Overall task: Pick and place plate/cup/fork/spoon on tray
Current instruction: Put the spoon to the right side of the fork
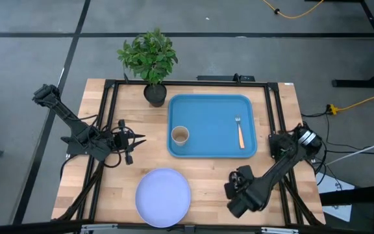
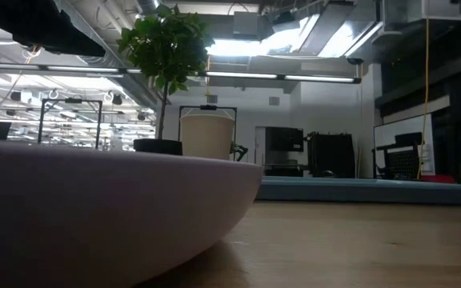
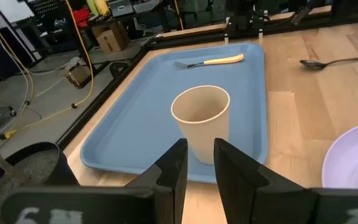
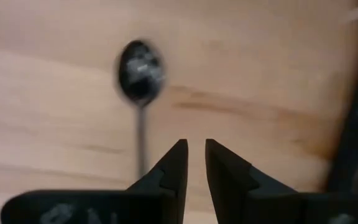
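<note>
Wooden table (image 1: 206, 175) carries the blue tray (image 1: 211, 104) toward its far side, with a potted plant (image 1: 149, 60) just beside the tray's far left corner. The cup (image 1: 180, 135) stands upright inside the tray near its front left corner, and a fork (image 1: 239, 132) with a tan handle lies in the tray along its right side. The plate (image 1: 163, 197) rests on the bare wood near the front edge, apart from the tray; in the low view its curved side fills the foreground, with the cup and the tray's rim behind it. The spoon (image 4: 142, 81) lies flat on the wood near the front right, its dark oval head clear and its thin handle running toward the right gripper (image 4: 191, 155), which hangs just over that handle with its fingers drawn to a narrow gap and nothing between them. The left gripper (image 3: 199, 162) waits at the left side of the table, pointed at the cup, its fingers also narrowly parted and holding nothing.
</note>
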Tool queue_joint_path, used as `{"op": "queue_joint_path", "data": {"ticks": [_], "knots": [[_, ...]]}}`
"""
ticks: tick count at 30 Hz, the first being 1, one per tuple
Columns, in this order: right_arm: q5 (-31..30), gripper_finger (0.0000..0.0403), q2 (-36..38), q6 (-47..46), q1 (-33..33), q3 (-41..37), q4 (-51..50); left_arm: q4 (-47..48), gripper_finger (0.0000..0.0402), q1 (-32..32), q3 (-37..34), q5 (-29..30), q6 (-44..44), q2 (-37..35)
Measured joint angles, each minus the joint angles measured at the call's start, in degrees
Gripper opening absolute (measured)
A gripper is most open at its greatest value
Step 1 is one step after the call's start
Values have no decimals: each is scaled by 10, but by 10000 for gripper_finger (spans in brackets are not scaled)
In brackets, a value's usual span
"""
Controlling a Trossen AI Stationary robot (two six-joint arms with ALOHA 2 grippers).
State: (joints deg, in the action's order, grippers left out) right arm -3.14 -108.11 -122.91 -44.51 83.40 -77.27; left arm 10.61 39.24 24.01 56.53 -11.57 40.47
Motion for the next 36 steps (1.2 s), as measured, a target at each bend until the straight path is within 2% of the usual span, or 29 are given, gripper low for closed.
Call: {"op": "queue_joint_path", "data": {"ticks": [3,13,20,27,36], "knots": [[0,61,15,0,2,-42,85,0,73,0,0,0,8,0],[-3,61,10,-43,2,-142,235,0,73,0,0,-3,-2,0],[-9,61,10,-28,2,-168,275,0,73,0,0,-5,-2,0],[-76,61,10,-13,5,-171,282,0,73,0,0,-5,-3,0],[-77,61,10,-6,12,-171,291,0,73,0,0,-5,-2,0]]}}
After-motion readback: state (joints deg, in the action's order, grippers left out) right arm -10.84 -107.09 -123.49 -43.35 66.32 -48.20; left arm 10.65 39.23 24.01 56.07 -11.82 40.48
